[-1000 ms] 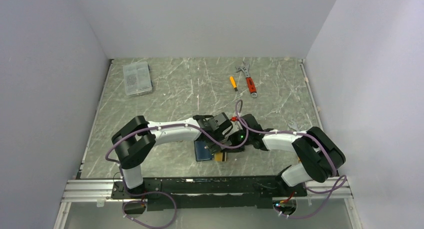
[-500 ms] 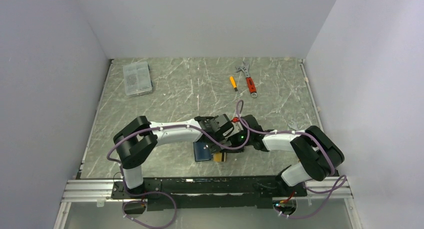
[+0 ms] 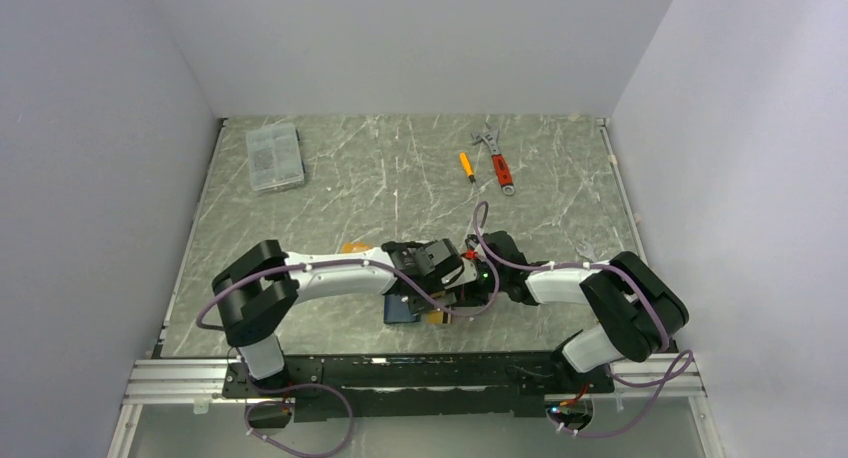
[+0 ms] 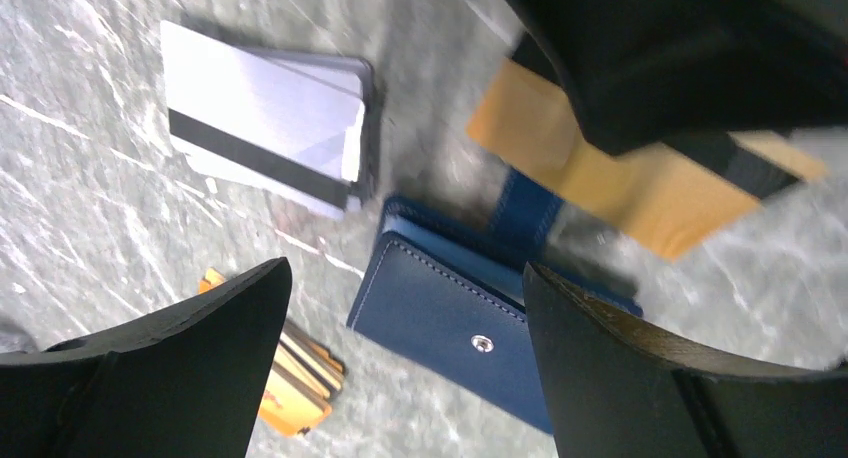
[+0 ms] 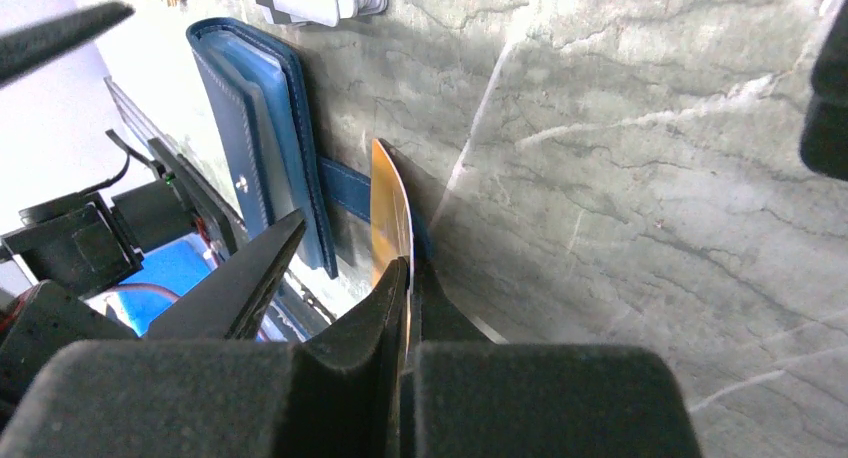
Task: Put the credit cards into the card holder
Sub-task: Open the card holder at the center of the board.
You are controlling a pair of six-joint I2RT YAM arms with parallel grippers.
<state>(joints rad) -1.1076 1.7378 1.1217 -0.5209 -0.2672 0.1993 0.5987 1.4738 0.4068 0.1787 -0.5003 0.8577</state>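
Right gripper (image 5: 405, 278) clamped on an orange card (image 5: 392, 213), on edge just right of the holder (image 4: 460, 333), which lies near-centre on the counter (image 3: 400, 178). Left gripper (image 4: 405, 278) hangs above it, fingers apart, empty. Risk: the unpinned holder slides if the card catches its edge. Both wrist views show the white card (image 4: 265, 128), hidden under the arms from above.

Top external: fixed, high behind the arm bases, facing down across the whole bench (image 3: 400, 168); far.
Left wrist: close above the bench, looking down between the left pincer (image 4: 405, 270) fingers.
Right wrist: very near, skimming low along the right pincer (image 5: 408, 278).
Shared: card holder (image 4: 450, 328) in all three views; orange card (image 4: 610, 193) in both wrist views.
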